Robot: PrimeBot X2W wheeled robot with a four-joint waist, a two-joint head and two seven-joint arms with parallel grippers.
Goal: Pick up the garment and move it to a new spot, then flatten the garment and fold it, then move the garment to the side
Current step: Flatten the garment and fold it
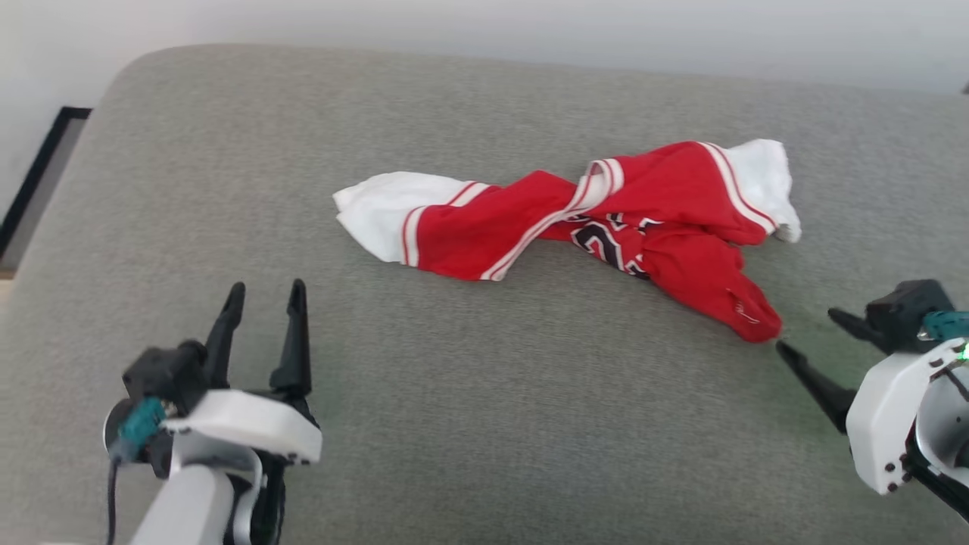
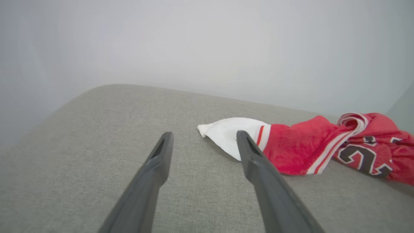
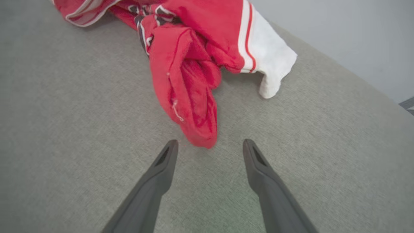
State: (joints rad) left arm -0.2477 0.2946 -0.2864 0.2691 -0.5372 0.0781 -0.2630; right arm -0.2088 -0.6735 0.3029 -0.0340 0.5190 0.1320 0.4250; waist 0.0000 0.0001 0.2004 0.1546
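Note:
The garment (image 1: 575,219), a red jersey with white sleeve ends, white stripe trim and black numerals, lies twisted and bunched on the grey cushion, right of centre. My left gripper (image 1: 266,291) stands open at the lower left, well short of the white left sleeve end (image 2: 226,132), with nothing between its fingers. My right gripper (image 1: 806,331) is open at the right edge, its fingertips just off the garment's red lower tip (image 3: 200,136), and holds nothing. The garment (image 3: 194,48) runs up and away in the right wrist view.
The grey fabric cushion (image 1: 227,151) spans the head view, its rounded far edge meeting a pale wall (image 1: 530,23). A dark frame (image 1: 38,174) shows past the cushion's left edge. Bare cushion lies in front of and left of the garment.

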